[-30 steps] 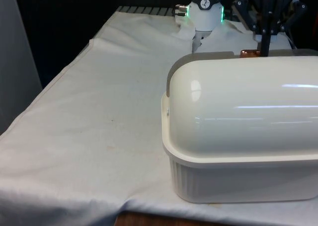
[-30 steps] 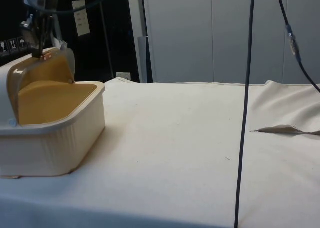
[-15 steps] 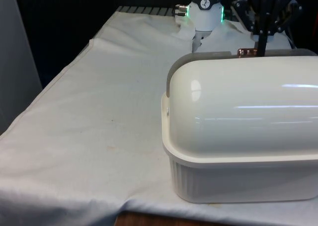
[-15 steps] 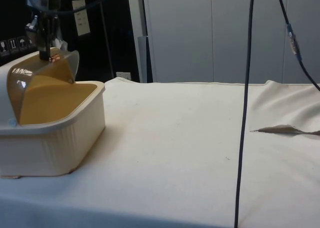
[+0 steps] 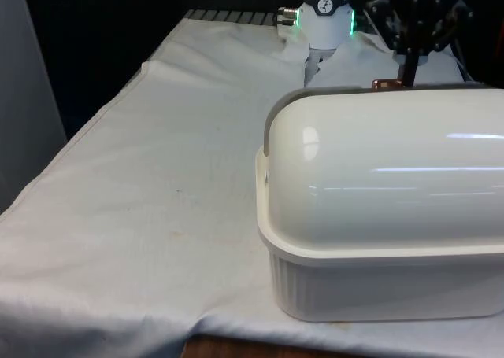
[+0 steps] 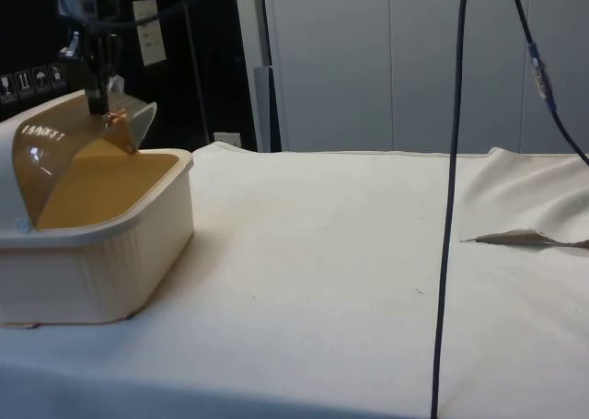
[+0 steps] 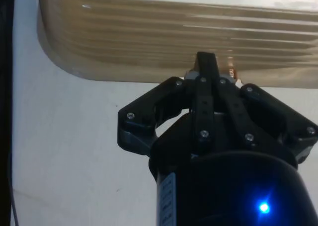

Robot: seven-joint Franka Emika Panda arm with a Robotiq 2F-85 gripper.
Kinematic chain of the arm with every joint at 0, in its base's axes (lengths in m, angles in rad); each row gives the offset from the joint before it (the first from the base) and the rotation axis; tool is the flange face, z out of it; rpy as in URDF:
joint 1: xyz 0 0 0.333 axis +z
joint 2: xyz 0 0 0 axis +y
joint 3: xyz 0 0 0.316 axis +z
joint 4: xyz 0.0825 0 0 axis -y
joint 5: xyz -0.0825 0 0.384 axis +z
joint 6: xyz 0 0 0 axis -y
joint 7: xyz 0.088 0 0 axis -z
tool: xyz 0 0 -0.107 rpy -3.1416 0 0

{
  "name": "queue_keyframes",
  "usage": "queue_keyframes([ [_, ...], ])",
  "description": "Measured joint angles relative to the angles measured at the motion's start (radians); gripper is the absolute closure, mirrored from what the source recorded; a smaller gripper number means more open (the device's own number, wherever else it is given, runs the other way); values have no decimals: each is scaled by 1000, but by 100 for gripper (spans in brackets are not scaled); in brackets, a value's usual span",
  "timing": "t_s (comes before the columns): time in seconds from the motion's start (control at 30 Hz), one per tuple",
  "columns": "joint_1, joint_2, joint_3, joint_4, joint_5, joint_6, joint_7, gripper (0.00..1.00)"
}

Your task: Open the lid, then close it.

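You have the gripper (image 6: 96, 113) closed and pressed against the small copper knob (image 5: 386, 83) of the bread box's (image 5: 378, 283) half-raised amber lid (image 6: 78, 152): light, stiff, slippery plastic, I judge, so keep contact there.

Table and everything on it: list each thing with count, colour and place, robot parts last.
Bread box: one, cream, ribbed base, near the table's edge at the front view's right.
Lid: one, translucent amber roll-top, part-way open.
Lid handle: one, copper, on the lid's edge.
Cloth: one, white, over the table.
Cables: two, dark, hanging in the side view.
Gripper: one, black, shut, against the lid handle.
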Motion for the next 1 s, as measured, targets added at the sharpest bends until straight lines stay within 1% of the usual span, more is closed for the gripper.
queue_keyframes([
  [0.37,0,4,5,10,4,-68,0,100],
  [0.47,1,9,6,19,6,-99,-1,100],
  [1.0,2,19,13,27,11,-191,-1,100],
])
